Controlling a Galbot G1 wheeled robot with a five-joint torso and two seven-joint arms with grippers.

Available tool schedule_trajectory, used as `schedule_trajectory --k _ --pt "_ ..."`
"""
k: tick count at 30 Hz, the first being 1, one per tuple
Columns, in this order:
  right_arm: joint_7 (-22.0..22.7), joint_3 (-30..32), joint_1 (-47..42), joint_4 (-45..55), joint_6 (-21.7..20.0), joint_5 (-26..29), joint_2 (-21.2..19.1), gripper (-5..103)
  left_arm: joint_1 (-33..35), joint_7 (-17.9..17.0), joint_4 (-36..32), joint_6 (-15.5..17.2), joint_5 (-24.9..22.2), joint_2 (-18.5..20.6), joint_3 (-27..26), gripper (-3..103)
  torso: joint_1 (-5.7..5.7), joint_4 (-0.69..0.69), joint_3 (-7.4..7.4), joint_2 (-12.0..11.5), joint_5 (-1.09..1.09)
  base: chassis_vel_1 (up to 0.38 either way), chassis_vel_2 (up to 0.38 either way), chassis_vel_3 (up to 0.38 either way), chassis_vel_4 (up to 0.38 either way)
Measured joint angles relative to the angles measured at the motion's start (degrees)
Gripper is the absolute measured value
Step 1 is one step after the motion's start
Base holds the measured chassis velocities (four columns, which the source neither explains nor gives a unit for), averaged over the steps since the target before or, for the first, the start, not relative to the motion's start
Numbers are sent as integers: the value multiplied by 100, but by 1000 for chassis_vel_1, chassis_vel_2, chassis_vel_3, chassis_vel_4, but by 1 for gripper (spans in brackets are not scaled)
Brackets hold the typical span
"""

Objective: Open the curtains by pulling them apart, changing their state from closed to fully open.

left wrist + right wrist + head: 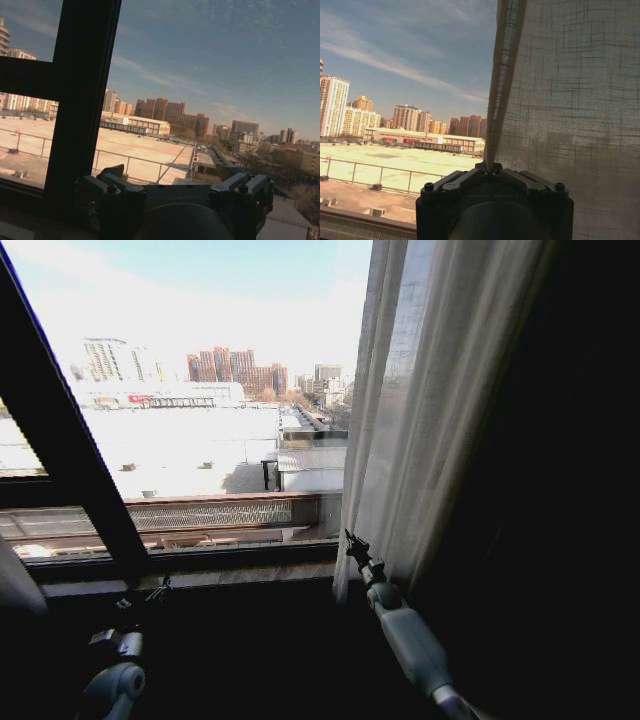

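One panel of the curtains (pixel 440 410) hangs bunched at the right of the window, sheer white and pleated. The glass to its left is uncovered. My right gripper (pixel 352 545) is at the panel's inner edge near sill height. In the right wrist view the right gripper (pixel 492 167) is shut on the edge of the curtains (pixel 570 110), with the fabric rising from between the closed fingers. My left gripper (pixel 155 592) is low at the sill on the left. In the left wrist view the left gripper (pixel 175 177) is open with nothing between its fingers.
A dark slanted window frame bar (pixel 70 450) crosses the left of the glass, also seen close in front of the left wrist as the frame bar (pixel 82 100). The dark sill (pixel 200 575) runs below the window. The area right of the curtain is in deep shadow.
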Motion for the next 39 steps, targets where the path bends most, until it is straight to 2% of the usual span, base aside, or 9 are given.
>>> schedule_trajectory --k 6,18,39 --pt "-224 32 -16 -8 6 129 -24 0 0 0 0 0 0 0 0 100 0 0 0 0 0 0 0 0 0" --pt "-245 110 -115 54 13 125 -98 0 0 -1 0 0 0 0 0 100 0 0 0 0 0 -67 -78 65 70" --pt "-280 108 -198 221 87 128 -149 0 0 0 0 0 0 0 1 100 -1 -2 0 0 1 -301 -293 299 304"
